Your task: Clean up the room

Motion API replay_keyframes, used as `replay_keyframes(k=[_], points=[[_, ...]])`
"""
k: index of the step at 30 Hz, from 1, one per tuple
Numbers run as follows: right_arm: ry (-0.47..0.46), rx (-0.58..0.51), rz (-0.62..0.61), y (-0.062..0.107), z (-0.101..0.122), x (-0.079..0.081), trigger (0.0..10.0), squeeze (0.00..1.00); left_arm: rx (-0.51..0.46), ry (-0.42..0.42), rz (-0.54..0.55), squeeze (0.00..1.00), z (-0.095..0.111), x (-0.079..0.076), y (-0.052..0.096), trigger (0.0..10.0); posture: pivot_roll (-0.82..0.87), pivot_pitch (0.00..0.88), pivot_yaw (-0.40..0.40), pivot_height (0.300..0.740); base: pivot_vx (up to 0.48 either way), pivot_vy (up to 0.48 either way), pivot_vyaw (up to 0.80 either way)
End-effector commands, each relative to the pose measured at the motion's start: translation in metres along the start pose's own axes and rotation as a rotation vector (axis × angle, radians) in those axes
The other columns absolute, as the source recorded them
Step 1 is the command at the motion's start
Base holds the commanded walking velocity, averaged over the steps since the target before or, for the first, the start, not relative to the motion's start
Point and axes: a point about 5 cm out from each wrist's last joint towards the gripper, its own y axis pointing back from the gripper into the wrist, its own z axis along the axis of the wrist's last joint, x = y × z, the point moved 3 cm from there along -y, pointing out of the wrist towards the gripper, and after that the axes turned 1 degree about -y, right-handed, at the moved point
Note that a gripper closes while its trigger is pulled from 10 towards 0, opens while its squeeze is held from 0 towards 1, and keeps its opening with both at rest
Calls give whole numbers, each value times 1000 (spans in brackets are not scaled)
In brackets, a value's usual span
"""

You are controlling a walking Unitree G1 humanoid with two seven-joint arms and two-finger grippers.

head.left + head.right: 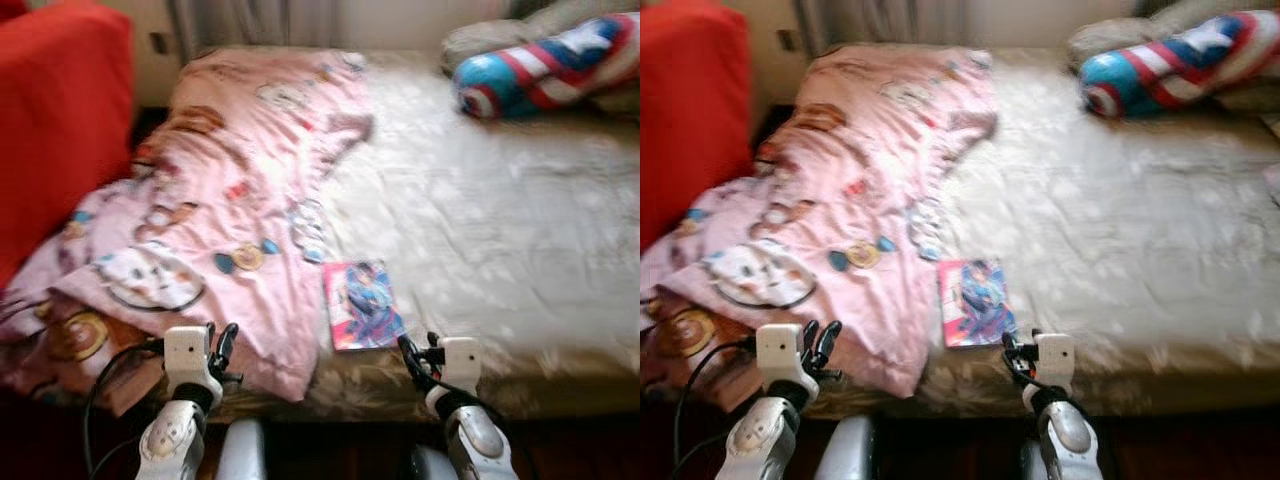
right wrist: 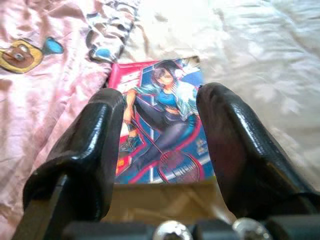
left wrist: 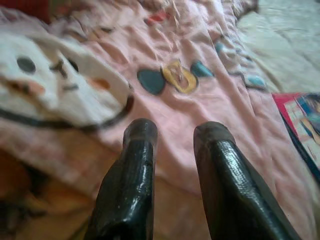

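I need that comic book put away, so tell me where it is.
The comic book lies flat near the bed's front edge, beside the pink blanket's right edge, just ahead of the right gripper.

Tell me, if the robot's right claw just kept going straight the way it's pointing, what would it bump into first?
Most likely the comic book lying on the bed's cream sheet. The open right gripper points straight at it, though depth is hard to judge.
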Motion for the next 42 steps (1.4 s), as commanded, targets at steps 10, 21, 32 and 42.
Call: replay_keyframes(k=[10, 21, 32, 42], points=[[7, 34, -50, 9, -8, -18, 10000, 0, 10, 22, -32, 0, -2, -13, 0, 10000, 63, 129, -32, 589, 310, 0, 0], [-25, 83, -21, 6, -14, -14, 10000, 0, 3, 21, -32, 0, 1, -13, -1, 10000, 67, 149, -29, 589, 95, 0, 0], [-182, 187, -70, 1, -28, -17, 10000, 1000, 6, 2, -28, 0, 4, -7, 7, 10000, 104, 195, -8, 589, 0, 0, 0], [-260, 177, -86, -10, -20, -15, 10000, 0, 24, -41, -38, 0, 10, 3, 22, 10000, 155, 272, 43, 589, 0, 0, 0]])
